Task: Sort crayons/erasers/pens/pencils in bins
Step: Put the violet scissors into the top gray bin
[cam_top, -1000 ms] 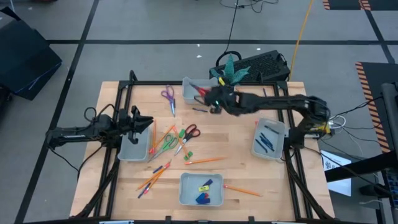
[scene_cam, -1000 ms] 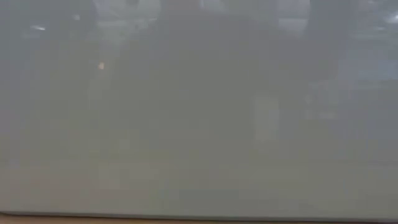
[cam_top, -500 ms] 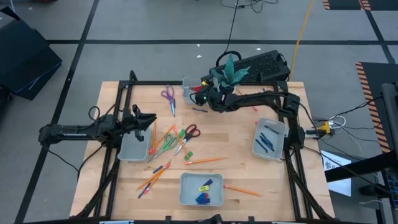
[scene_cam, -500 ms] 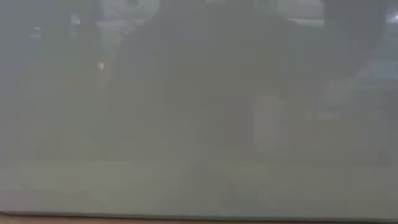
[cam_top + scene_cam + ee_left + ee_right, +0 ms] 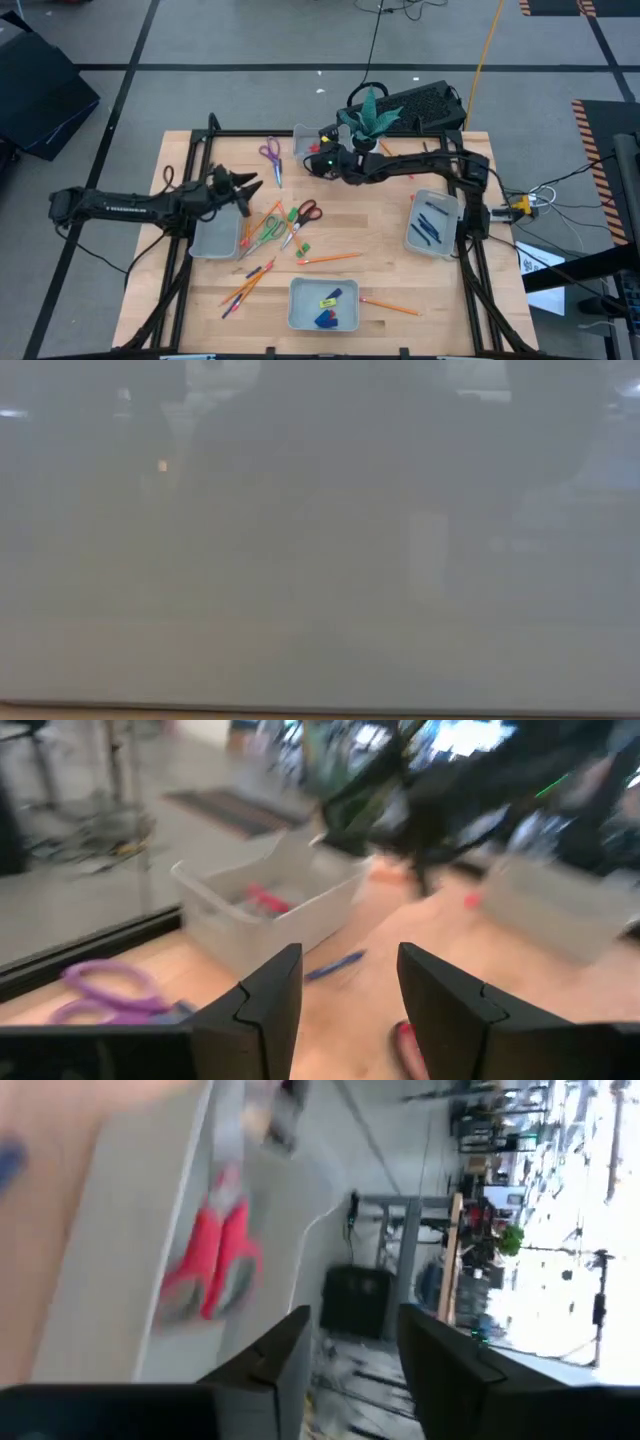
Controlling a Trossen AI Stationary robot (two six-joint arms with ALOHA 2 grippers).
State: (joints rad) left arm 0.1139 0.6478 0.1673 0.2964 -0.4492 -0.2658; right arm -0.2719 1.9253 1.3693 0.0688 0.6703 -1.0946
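Pencils and pens lie loose at the tabletop centre. We judge a drop at the 12 o'clock bin: our right tool hangs spread, empty. Left tool, spread, must next pick the purple scissors.

The right claw has edged a little further left at the rear bin, while the left claw has reached farther out past its bin.
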